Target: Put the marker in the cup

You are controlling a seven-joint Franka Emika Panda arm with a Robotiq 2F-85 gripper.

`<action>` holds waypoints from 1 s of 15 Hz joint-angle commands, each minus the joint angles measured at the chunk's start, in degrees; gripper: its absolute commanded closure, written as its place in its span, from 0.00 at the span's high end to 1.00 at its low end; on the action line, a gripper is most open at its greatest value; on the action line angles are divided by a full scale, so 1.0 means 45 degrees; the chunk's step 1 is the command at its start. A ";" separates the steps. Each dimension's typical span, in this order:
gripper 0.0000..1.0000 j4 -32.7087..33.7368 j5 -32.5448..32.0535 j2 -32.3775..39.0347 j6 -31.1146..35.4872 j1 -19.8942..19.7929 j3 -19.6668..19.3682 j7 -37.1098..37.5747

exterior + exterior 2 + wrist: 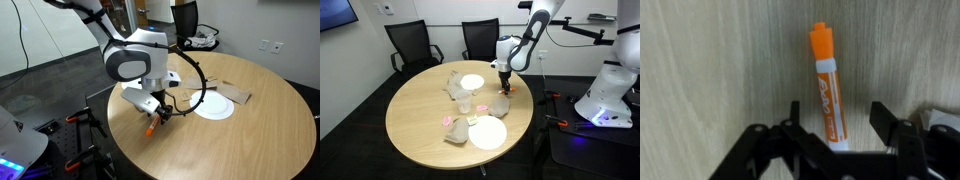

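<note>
Round wooden table [415, 130], with gripper [838, 110] spread open astride the marker [826, 85] lying flat near the edge, gripping nothing yet. Lower straight, centre on mid-barrel (not the cap end), close gently, lift level, then carry to the cup [465, 104], well apart mid-table

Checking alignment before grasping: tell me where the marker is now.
Wrist view: just right of centre, the marker lies on the table, its lower end between the open jaws of the gripper.
</note>
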 commanded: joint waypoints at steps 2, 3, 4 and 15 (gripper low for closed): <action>0.36 -0.0181 0.0304 -0.0029 0.0262 -0.0477 0.0413 -0.0483; 0.27 -0.0181 0.0308 -0.0027 0.0257 -0.0512 0.0446 -0.0497; 0.20 -0.0176 0.0315 -0.0019 0.0253 -0.0548 0.0477 -0.0530; 0.05 -0.0277 0.2480 -0.1958 -0.0338 -0.0954 0.1401 -0.0289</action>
